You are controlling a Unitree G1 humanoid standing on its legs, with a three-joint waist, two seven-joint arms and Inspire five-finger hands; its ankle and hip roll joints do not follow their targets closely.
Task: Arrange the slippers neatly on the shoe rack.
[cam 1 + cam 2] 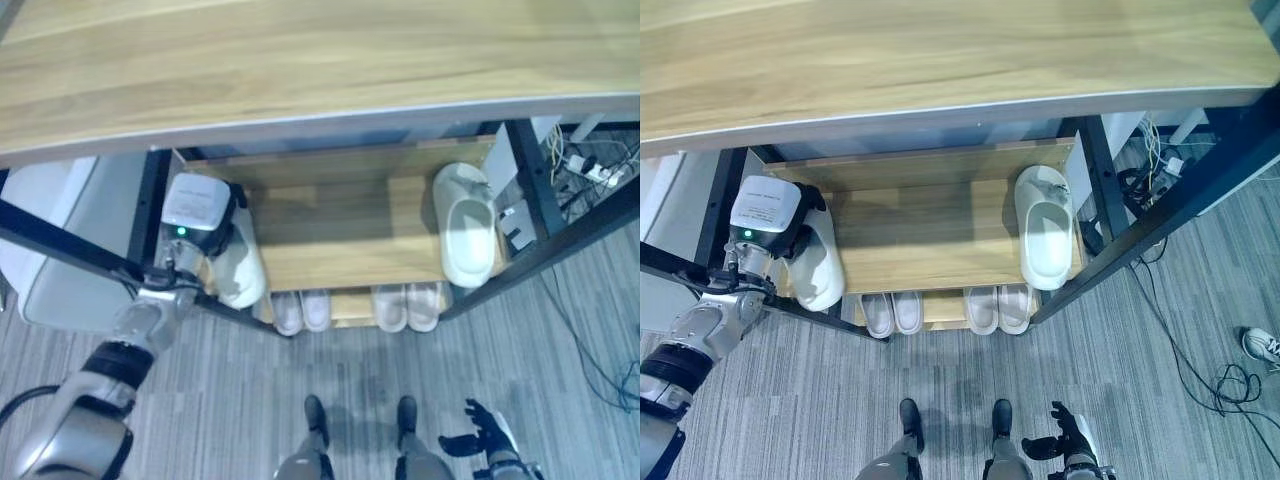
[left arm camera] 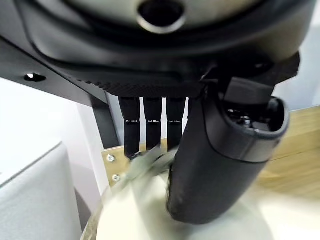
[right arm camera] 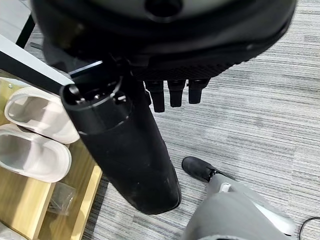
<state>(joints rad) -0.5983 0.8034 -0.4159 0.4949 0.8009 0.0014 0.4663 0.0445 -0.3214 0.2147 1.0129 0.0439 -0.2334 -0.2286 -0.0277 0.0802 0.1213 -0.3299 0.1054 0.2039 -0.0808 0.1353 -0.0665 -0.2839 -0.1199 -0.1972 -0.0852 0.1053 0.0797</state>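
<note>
On the left end of the shoe rack's middle shelf, the left robot hand has its fingers and thumb closed over a white slipper, whose heel sticks out past the shelf's front edge. Its partner, the second white slipper, lies well apart at the right end of the same shelf, heel also toward the front. Two more pairs sit side by side on the lower shelf.

To do this step well, I would judge the held slipper should be carried or slid along the wood toward its partner, kept level and turned so both toes point the same way, then set just beside it with heels lined up. The dark frame post stands close to the wrist, so the arm should move clear of it. The desk overhangs, so lift low.

Down by the floor, the right robot hand hangs with fingers loosely spread, holding nothing.
</note>
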